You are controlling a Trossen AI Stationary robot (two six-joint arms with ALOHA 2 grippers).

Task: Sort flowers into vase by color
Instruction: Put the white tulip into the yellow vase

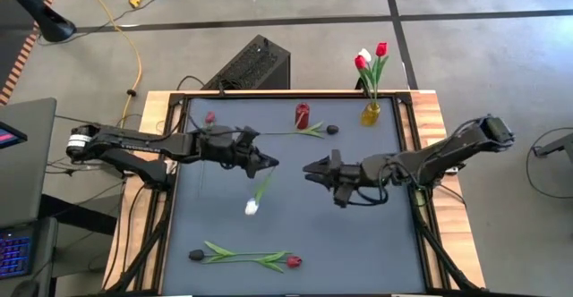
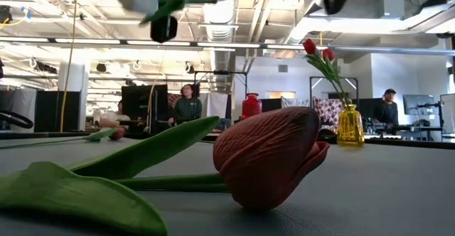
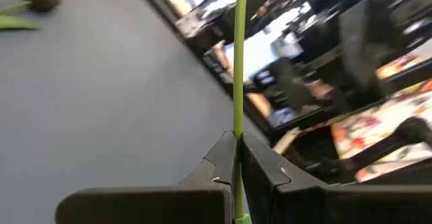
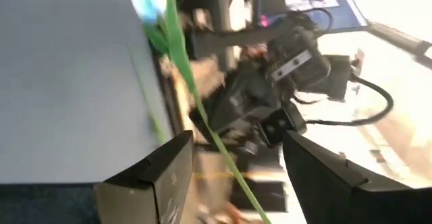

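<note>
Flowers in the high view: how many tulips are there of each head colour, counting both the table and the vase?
Red tulips: 4, two of them in the yellow vase
White tulips: 2, one in the yellow vase and one held by the left gripper
Dark-headed tulips: 2, both lying on the table
Total: 8

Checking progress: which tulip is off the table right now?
The white tulip, hanging by its stem from the shut left gripper; the others lie flat or stand in the vase.
</note>
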